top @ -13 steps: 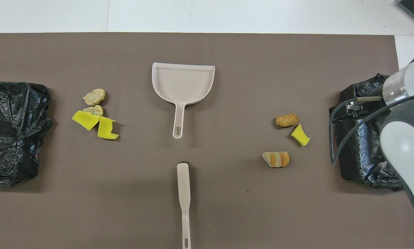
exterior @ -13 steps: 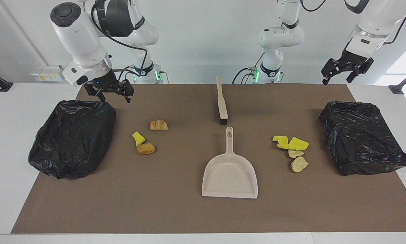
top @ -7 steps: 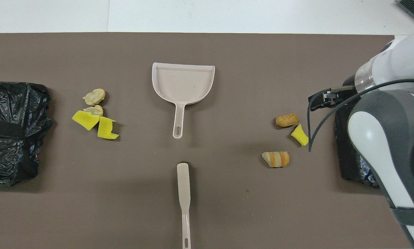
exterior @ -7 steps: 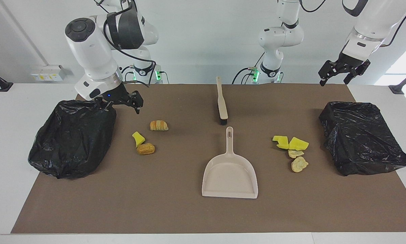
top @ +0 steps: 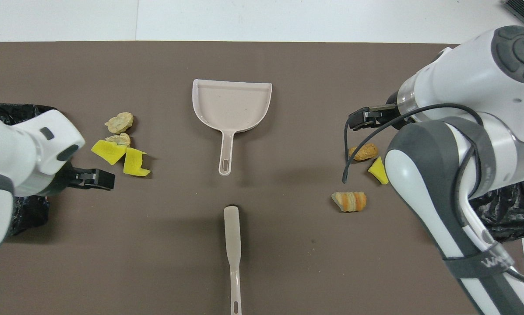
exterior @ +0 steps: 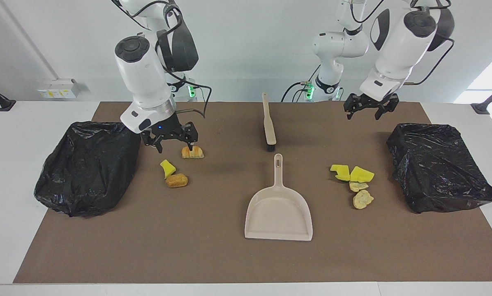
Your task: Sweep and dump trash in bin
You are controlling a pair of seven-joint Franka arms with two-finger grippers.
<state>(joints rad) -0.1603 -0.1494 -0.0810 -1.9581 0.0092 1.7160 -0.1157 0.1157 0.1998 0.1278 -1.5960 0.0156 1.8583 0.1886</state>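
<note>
Near the right arm's end, the trash is a striped bread lump, a yellow sponge chunk and a brown lump. Near the left arm's end lie yellow sponge pieces and tan lumps. A bag-lined bin stands at each end. My right gripper hangs open over the mat beside the striped lump, holding nothing. My left gripper hangs open and empty over the mat.
A beige dustpan lies mid-table, handle toward the robots. A beige brush lies nearer to the robots, bristles toward the dustpan. The brown mat covers most of the white table.
Both arms swung in toward the middle. The right gripper left the bin's edge and came beside the striped lump. The left gripper came in from over its bin and lower.
</note>
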